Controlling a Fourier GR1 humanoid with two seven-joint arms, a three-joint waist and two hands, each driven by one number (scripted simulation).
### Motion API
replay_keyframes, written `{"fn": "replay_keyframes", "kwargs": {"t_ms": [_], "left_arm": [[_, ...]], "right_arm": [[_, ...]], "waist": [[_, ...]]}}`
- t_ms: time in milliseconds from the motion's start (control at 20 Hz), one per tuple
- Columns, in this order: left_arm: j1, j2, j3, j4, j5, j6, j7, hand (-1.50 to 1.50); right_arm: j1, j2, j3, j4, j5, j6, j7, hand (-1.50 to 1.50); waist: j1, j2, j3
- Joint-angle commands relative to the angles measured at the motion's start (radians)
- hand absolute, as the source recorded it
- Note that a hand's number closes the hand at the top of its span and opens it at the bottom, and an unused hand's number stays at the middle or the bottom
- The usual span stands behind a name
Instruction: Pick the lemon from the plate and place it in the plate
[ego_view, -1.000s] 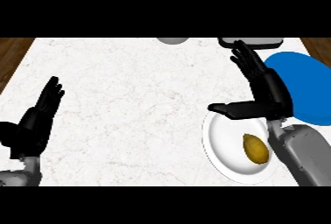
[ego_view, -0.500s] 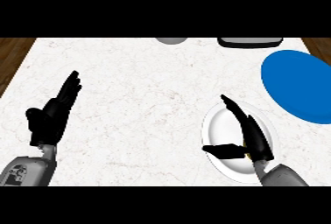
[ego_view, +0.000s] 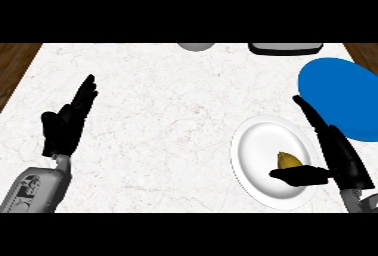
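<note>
Counter (ego_view: 170, 100) room is ample, but the blue plate (ego_view: 343, 95) runs past the view's right edge, so you could overshoot it. Your left hand (ego_view: 66, 125) rests open at left; over the white plate (ego_view: 255, 150) your right hand (ego_view: 339, 155) hangs, fingers straight, thumb spread just beside the lemon (ego_view: 288, 160). Closing now may nudge the unheld lemon across the white plate

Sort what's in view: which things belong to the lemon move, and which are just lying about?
Job:
lemon
white plate under it
blue plate
right hand, open beside the lemon

Lying about:
grey round thing, far edge
dark tray, far edge
left hand, resting open at left
</note>
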Motion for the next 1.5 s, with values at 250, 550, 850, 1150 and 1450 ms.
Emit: {"fn": "replay_keyframes", "kwargs": {"t_ms": [250, 550, 850, 1150, 1450], "left_arm": [[-0.003, -0.010, 0.004, 0.034, -0.013, -0.017, -0.021, 0.00], [-0.032, -0.023, 0.015, 0.035, -0.029, -0.024, -0.007, 0.00], [-0.013, -0.019, 0.065, 0.075, -0.035, -0.070, -0.061, 0.00], [0.022, -0.093, -0.003, -0.045, -0.095, -0.014, 0.031, 0.00], [-0.026, -0.066, 0.073, 0.037, -0.071, -0.076, -0.012, 0.00]], "right_arm": [[-0.047, -0.239, -0.035, -0.144, -0.140, 0.368, 0.358, -1.50], [-0.139, -0.209, -0.072, -0.073, -0.205, 0.551, 0.482, -1.50], [-0.128, -0.087, -0.115, 0.032, -0.124, 0.638, 0.436, -1.50], [-0.145, -0.038, -0.115, 0.069, -0.096, 0.746, 0.504, -1.50], [-0.030, 0.082, -0.065, 0.203, 0.093, 0.718, 0.329, -1.50]], "waist": [[0.008, 0.003, 0.000], [0.017, 0.005, 0.002], [0.018, 0.004, 0.002], [0.021, 0.002, 0.002], [0.016, 0.004, 0.002]]}}
